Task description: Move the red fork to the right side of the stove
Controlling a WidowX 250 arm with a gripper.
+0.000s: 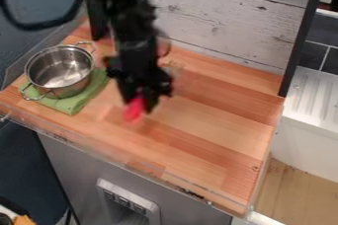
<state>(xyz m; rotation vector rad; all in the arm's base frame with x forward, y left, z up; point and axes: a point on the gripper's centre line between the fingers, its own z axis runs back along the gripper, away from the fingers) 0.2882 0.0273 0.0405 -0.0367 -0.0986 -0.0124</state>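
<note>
Firstly, under camera view: 1 black gripper [140,105], hanging down from the black arm [129,26] at the upper left, over the left half of the wooden worktop [198,115], fingertips downward. Clamped on 1 red fork [134,110], blurred, prongs not distinguishable; placed to the right of the pot and well apart from it, tilted slightly, lower end toward the front edge of the wood. Exact height above the surface: cannot tell. Next, 1 shiny metal pot [61,71], upright, lidless, 2 loop handles, resting on 1 folded green cloth [79,101] near the left edge. Behind, 1 wall of pale, weathered planks [218,17], ending at 1 black post [304,36] on the right. Beyond the post, dark tiles [320,31] with light joints, above 1 white ribbed drainer [314,91]. Below the front edge, 1 grey cabinet front [204,209], fitted with 1 pale control panel [150,208]. At upper left, 1 curved black cable [49,24].
</note>
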